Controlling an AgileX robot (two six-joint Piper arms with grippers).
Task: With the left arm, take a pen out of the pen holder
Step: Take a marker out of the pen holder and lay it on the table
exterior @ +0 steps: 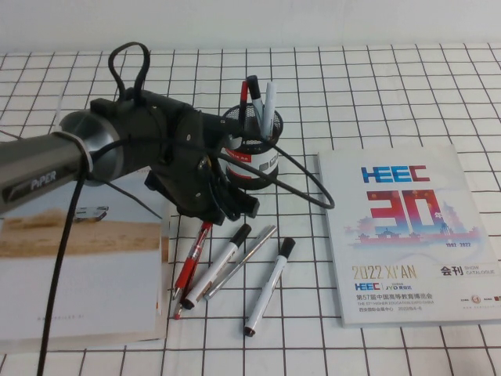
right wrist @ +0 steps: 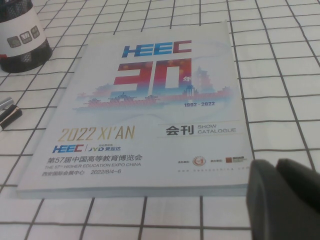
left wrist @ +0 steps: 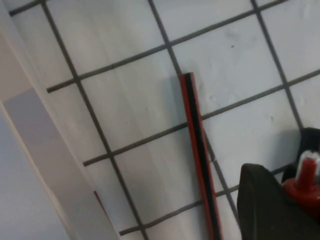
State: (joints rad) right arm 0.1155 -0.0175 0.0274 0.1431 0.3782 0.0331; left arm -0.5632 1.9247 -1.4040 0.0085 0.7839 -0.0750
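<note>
Left gripper [exterior: 227, 207], low, pen holder [exterior: 252, 149] just beyond it, pinched on upper end of red pen [exterior: 192, 266]. Pen's long axis slanting from hand toward robot, tip on table [exterior: 391, 78]. Right gripper [right wrist: 285, 200] by catalogue [right wrist: 150, 100], farther off, grip untellable.

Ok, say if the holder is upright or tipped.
Upright: holder stands on its base, pens poking up. Left gripper low near it; right gripper by catalogue.

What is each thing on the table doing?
Left gripper: low over the loose pens.
Right gripper: by a corner of the catalogue.
Black mesh pen holder: upright, pens standing inside.
Red plastic pen: upper end hidden behind left gripper; held or loose, unclear.
Silver metal pen: lying flat.
Black-capped white markers: lying flat.
White HEEC catalogue: closed, flat.
Sand-coloured book: closed, flat.
</note>
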